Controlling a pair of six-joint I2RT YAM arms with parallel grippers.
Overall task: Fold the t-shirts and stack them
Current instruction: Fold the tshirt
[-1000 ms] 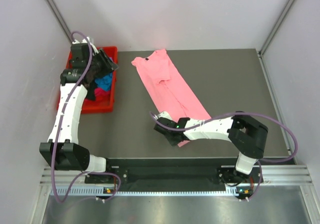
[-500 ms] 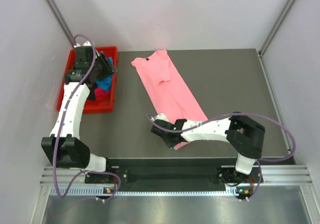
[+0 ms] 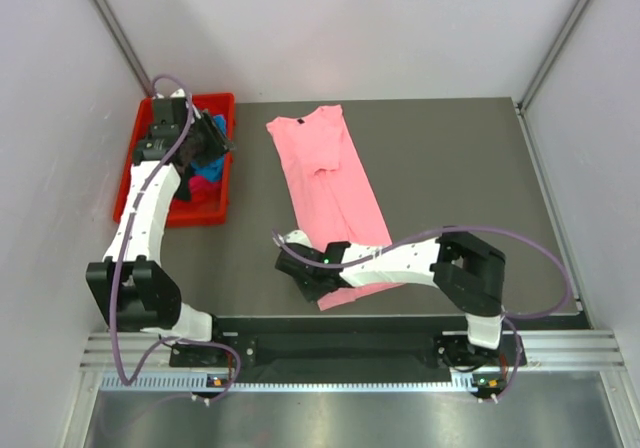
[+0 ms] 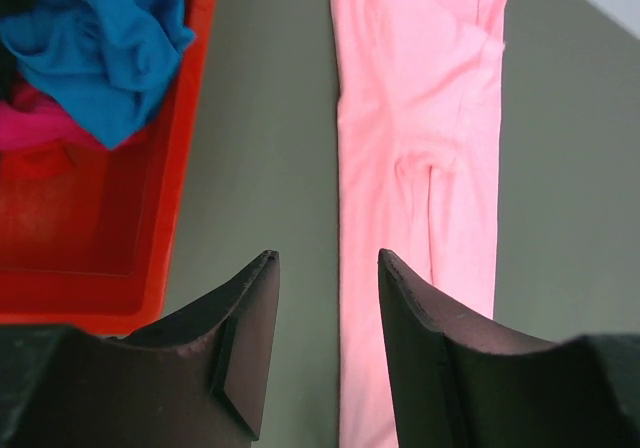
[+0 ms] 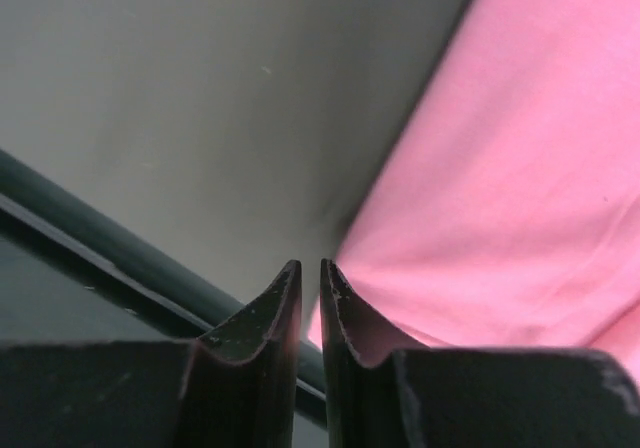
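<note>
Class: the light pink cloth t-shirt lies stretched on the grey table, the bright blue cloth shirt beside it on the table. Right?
No. The bright blue cloth shirt lies in the red plastic bin, as the left wrist view shows; the light pink cloth t-shirt is stretched on the grey table.

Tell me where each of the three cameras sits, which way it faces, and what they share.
Top external: high behind the bases, looking down at the table, pink t-shirt and red bin; left arm and right arm show.
Left wrist: above the bin, looking down at bin, blue t-shirt and pink t-shirt; open left hand shows.
Right wrist: low by the table's near edge, facing the pink t-shirt's edge; right hand, nearly closed, shows.
Shared: all see the pink t-shirt; top and left wrist share the bin.
</note>
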